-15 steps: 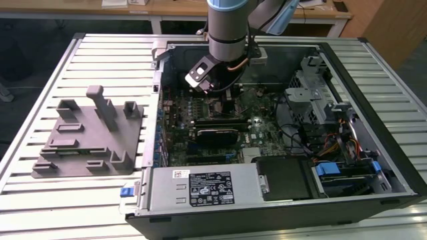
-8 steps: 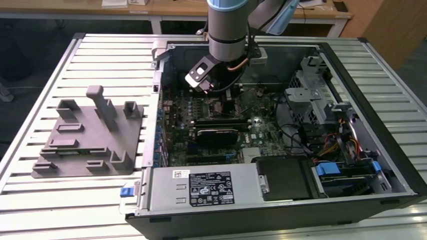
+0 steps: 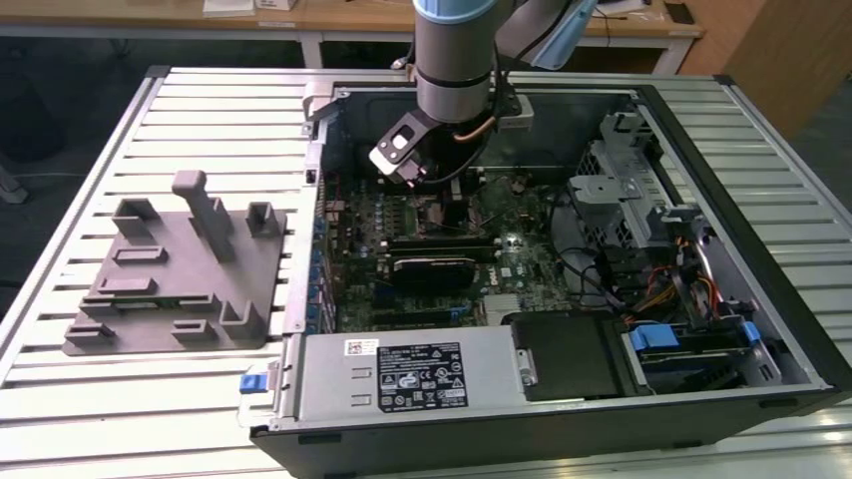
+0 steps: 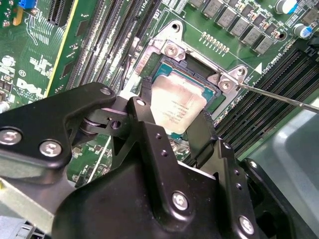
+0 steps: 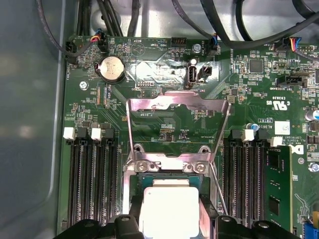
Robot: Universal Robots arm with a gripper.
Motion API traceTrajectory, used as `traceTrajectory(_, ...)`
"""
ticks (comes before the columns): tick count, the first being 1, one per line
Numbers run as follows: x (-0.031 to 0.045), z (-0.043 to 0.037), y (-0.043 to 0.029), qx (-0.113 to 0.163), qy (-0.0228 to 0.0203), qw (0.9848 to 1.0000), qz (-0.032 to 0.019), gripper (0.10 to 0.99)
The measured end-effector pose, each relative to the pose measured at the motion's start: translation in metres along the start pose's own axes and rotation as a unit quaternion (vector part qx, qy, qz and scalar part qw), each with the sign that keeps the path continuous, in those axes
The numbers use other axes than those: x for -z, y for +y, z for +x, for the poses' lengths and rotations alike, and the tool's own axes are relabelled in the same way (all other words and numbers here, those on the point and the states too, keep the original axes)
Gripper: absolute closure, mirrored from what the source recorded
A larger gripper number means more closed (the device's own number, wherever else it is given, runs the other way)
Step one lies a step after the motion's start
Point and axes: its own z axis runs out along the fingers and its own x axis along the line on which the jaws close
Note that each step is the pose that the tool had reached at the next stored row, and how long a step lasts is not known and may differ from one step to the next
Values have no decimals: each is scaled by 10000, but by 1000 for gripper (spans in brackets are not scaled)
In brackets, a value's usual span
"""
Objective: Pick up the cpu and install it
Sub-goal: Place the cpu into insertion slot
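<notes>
The cpu (image 4: 177, 107) is a small square chip with a shiny silver top, lying in or just over the open socket (image 4: 199, 62) on the green motherboard (image 4: 94, 30). In both wrist views my gripper (image 4: 174, 119) is shut on it, one black finger against each of two opposite edges. The first wrist view has the cpu (image 5: 169, 209) between the fingers (image 5: 130, 221), with the socket's metal load plate (image 5: 177, 107) swung up and open beyond it. In the exterior view the gripper (image 3: 440, 190) reaches down into the open computer case (image 3: 745, 130).
The thin socket lever (image 4: 279, 94) sticks out beside the socket. Memory slots (image 5: 92, 184) flank it on both sides. On the slatted table, at the exterior view's left, sits a grey holder (image 3: 174, 269). A power supply box (image 3: 413, 374) and drive bays (image 3: 626, 190) crowd the case.
</notes>
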Motion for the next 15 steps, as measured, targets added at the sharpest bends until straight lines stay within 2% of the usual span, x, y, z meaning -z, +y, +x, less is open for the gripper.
traceTrajectory(15,10,-1,1,-1,15,10000,0,561)
